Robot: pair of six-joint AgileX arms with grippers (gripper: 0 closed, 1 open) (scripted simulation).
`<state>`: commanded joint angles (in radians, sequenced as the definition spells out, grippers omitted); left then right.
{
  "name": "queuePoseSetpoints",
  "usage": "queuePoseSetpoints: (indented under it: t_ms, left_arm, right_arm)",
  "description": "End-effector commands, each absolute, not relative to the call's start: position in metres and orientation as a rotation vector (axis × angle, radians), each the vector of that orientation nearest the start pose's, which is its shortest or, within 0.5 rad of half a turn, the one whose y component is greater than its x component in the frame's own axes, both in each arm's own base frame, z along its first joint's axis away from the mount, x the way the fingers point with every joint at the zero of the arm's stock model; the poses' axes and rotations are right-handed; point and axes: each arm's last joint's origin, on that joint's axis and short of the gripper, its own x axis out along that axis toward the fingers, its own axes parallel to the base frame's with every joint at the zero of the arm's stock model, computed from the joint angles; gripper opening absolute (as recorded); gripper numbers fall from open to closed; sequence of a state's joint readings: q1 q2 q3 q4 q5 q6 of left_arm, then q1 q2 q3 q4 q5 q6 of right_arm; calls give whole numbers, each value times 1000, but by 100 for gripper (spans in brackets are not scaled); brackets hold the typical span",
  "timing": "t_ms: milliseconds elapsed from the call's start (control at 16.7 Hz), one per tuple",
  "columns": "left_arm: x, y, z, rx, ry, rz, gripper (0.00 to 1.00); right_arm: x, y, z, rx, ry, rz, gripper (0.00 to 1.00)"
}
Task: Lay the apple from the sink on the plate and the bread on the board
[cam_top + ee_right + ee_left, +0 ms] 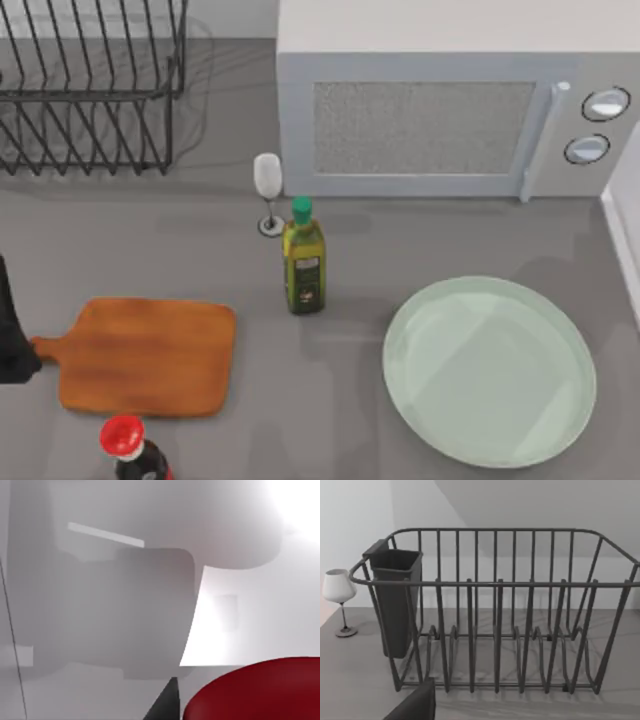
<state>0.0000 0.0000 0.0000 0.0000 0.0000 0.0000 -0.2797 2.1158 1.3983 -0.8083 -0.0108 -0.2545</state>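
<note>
The apple (255, 692) sits very close under the right wrist camera, a red dome against pale, smooth walls that I take to be the sink. It is still down there, not on the plate. A dark tip of the right gripper (167, 705) lies just beside the apple. I cannot tell whether the gripper is clenched, released or already grasping the fruit. Being this near suggests it is there for the pick-up, the first half of the job.

Take the green-capped oil bottle (304, 262) as the marker. The plate (420, 400) lies to its right with nothing on it, on the same side as the right arm, so the carry from the sink should be short. The board (150, 355) lies to the bottle's left, bare, with its handle toward the left arm (10, 335). That arm waits at the counter (330, 420) edge, and its wrist camera faces the dish rack (495, 610) and the wine glass (339, 587). I cannot tell the left gripper's state either.

The wine glass stands just behind the bottle. Both are tall and easy to tip, so any swing toward the plate should keep to the right of them.
</note>
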Motion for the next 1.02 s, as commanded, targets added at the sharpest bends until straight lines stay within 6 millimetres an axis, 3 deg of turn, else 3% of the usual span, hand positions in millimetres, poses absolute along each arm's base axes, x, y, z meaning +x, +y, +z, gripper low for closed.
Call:
queuePoseSetpoints:
  t_ms: [180,480,600,780,1020]
  left_arm:
    - [106,-1,160,0,0,0,100]
    - [106,-1,160,0,0,0,100]
    - [106,-1,160,0,0,0,100]
    - [106,-1,160,0,0,0,100]
    - [106,-1,160,0,0,0,100]
  right_arm:
    - [375,-104,134,12,1519,-13,0]
    - [375,-103,133,14,1522,-13,0]
    - [377,-98,144,10,1498,-19,0]
    - [374,-76,158,17,1506,-22,0]
    - [360,-28,170,34,1576,-25,0]
